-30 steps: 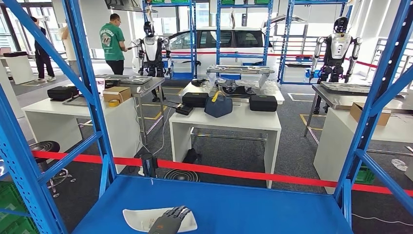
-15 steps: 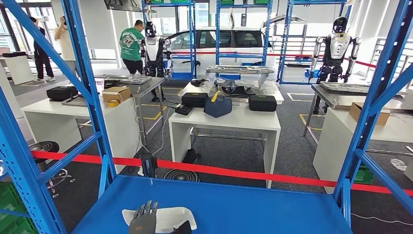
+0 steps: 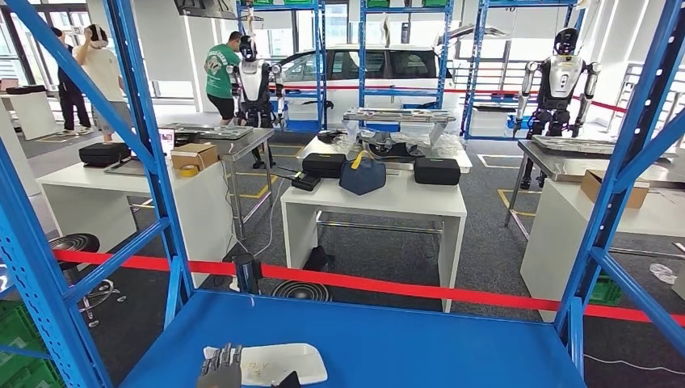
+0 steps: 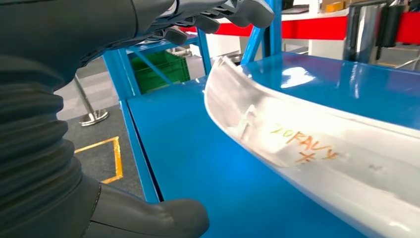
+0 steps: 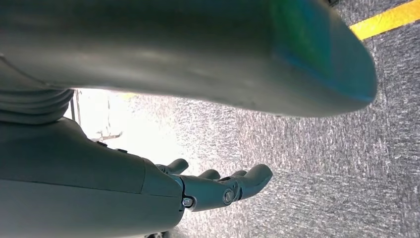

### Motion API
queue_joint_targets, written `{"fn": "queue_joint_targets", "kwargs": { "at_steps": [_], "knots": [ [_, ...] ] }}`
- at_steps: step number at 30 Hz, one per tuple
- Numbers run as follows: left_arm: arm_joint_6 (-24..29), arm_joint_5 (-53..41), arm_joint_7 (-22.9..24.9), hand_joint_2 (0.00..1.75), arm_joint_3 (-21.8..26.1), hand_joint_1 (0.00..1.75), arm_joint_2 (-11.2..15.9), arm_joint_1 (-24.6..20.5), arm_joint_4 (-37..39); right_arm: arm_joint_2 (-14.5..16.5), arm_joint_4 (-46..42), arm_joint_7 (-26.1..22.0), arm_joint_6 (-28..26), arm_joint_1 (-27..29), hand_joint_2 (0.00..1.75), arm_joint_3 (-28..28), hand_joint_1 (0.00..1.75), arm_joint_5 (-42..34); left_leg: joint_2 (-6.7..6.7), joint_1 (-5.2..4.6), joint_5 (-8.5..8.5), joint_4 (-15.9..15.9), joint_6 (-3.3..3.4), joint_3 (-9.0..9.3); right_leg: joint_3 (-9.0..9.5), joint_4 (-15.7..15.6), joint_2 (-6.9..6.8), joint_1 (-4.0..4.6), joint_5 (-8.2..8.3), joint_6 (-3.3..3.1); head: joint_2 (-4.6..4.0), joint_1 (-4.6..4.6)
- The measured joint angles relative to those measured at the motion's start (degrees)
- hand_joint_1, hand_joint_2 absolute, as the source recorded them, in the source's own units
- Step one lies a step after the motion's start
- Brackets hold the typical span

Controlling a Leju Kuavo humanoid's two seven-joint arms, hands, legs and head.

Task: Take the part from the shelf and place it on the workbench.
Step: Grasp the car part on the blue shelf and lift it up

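1. Head view: the white part (image 3: 271, 363) lies flat on the blue shelf (image 3: 404, 339) at the lower left of the frame. The left hand (image 3: 220, 373) stands at the part's left end, fingers upright and spread, its thumb tip dark at the part's near edge; the fingers are apart and I cannot see them clasping the part. Beyond a red barrier tape (image 3: 388, 285), mid-frame, a white tabletop (image 3: 380, 198) carries two black cases (image 3: 436, 170) and a dark blue bag (image 3: 362, 175). At left, another white tabletop holds a black case and a cardboard box (image 3: 194, 155) whose contents are not visible; a roll of yellow tape rests against it. A green crate (image 3: 20, 347) sits at the lower left edge, contents unclear. At right, an open cardboard box (image 3: 612, 187) sits on a further tabletop.

2. Left wrist view: the part (image 4: 317, 148) is a curved translucent white panel with orange handwriting, lying on the blue shelf (image 4: 208, 168). The left hand's fingers (image 4: 218, 15) arch above the part's end and the thumb (image 4: 148, 218) lies below it, not touching; the hand is unclenched. A green crate (image 4: 161, 69) stands beyond the shelf edge.

3. Right wrist view: the right hand (image 5: 218, 188) hangs over grey carpet, fingers loosely extended and holding nothing.
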Motion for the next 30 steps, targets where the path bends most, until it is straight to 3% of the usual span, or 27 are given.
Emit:
{"fn": "queue_joint_targets", "kwargs": {
  "at_steps": [15, 21, 30],
  "knots": [
    [0.46, 0.85, -6.04, 1.75, 1.02, 0.0, 0.11, 1.39, 0.04, 0.01, 0.0, 0.0, 0.24, -0.05, 0.0, 0.02, 0.0, 0.71, 0.0, 0.0, 0.0, 0.0, 0.0, 0.01, 0.0, 0.0, 0.0, 0.0, -0.01, -0.01, 0.0, 0.0],
    [3.81, 1.43, -12.75, 1.75, 2.09, 0.0, -1.37, 2.31, -0.05, 0.01, 0.0, 0.0, 0.41, -0.1, 0.0, 0.02, 0.0, 1.22, 0.01, 0.0, 0.0, 0.0, 0.0, 0.01, 0.0, 0.0, 0.0, 0.0, -0.01, -0.01, 0.0, 0.0],
    [6.28, 0.93, -15.44, 1.75, 2.41, 0.0, -3.0, 3.68, -0.14, 0.01, 0.0, 0.0, 0.41, -0.11, 0.0, 0.07, 0.0, 1.49, 0.01, 0.0, 0.0, 0.0, 0.0, 0.01, 0.0, 0.0, 0.0, 0.0, -0.01, 0.0, -0.01, 0.0]
  ]
}}
